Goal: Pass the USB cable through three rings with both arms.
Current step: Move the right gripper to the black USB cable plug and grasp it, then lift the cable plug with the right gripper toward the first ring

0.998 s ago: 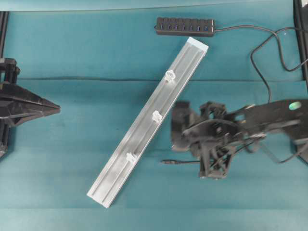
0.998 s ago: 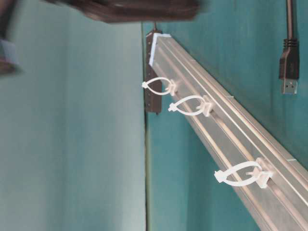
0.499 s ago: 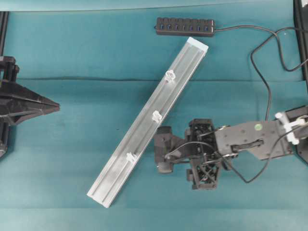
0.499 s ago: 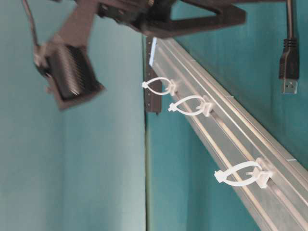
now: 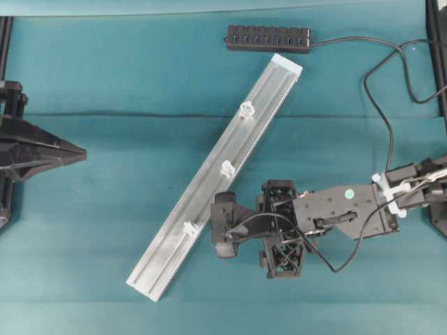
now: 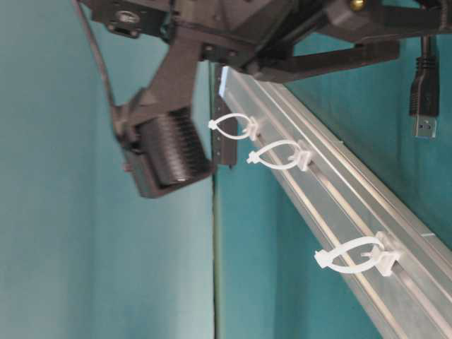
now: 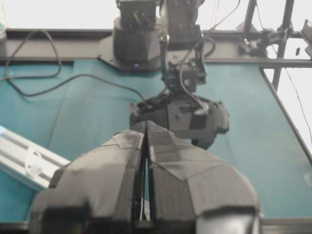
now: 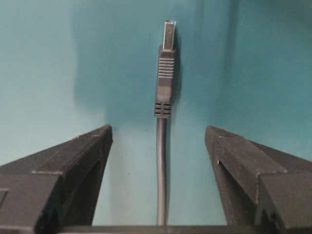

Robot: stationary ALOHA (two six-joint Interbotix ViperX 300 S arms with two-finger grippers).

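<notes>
Cable (image 8: 162,161) lies flat on the teal table (image 5: 105,84), just right of the silver rail (image 5: 209,183), its plug between the right gripper's (image 8: 158,141) wide-spread jaws, untouched. Left gripper (image 7: 146,134), pressed shut and empty, sits well left of the rail, whose three rings (image 6: 272,155) stand unthreaded.

USB cable (image 8: 162,161) between right pincer (image 8: 158,141) fingers

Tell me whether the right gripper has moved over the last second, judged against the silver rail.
Yes. In the overhead view the right gripper has shifted left toward the silver rail and slightly down the image, now sitting just beside the lowest ring.
</notes>
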